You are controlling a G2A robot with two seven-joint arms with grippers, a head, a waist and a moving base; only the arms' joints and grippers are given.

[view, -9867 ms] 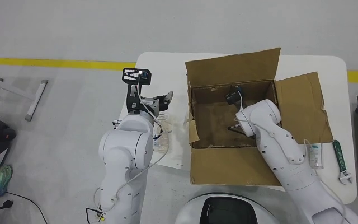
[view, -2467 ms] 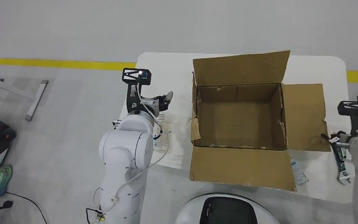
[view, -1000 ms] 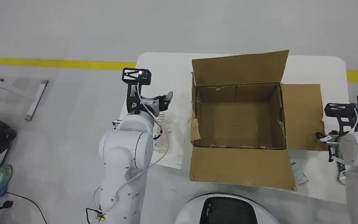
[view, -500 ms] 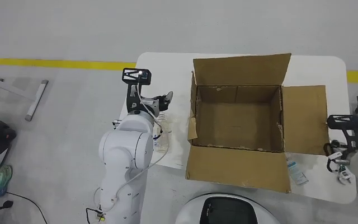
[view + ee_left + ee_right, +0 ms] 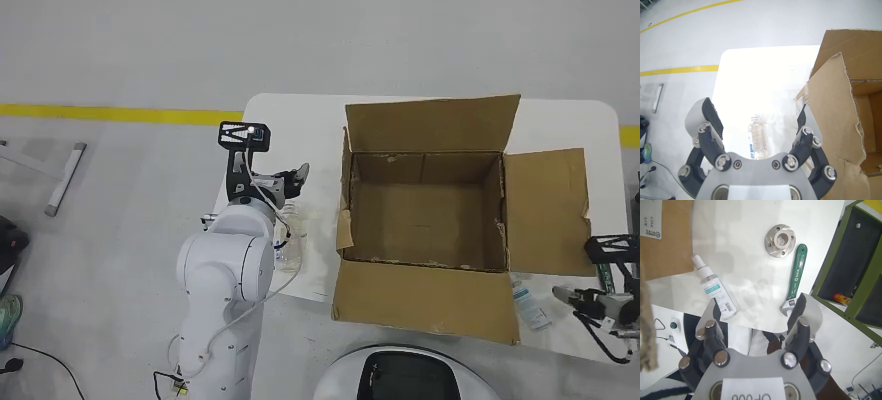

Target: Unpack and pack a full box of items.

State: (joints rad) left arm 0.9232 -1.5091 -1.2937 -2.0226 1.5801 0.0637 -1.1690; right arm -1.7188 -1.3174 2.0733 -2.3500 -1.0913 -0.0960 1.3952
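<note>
The open cardboard box (image 5: 425, 215) stands mid-table, and its inside looks bare. My left gripper (image 5: 756, 111) hangs open above a clear plastic bottle (image 5: 757, 139) lying on the table left of the box (image 5: 838, 113). In the top view that left gripper (image 5: 296, 178) sits beside the box's left wall. My right gripper (image 5: 758, 302) is open and holds nothing. It is over the table's near right corner, above a white spray bottle (image 5: 715, 289), a green-handled wrench (image 5: 796, 279) and a round metal flange (image 5: 780, 240). The spray bottle (image 5: 530, 305) pokes out by the box's front right corner.
The box's right flap (image 5: 545, 205) lies spread toward the table's right edge, and its front flap (image 5: 425, 298) hangs toward the near edge. A green shelf frame (image 5: 857, 262) stands just beyond the table on the right. A sheet of paper (image 5: 312, 285) lies under the clear bottle.
My right arm came out of the box and drew back to the table's near right corner. The box shifted slightly. The left arm has kept still.
</note>
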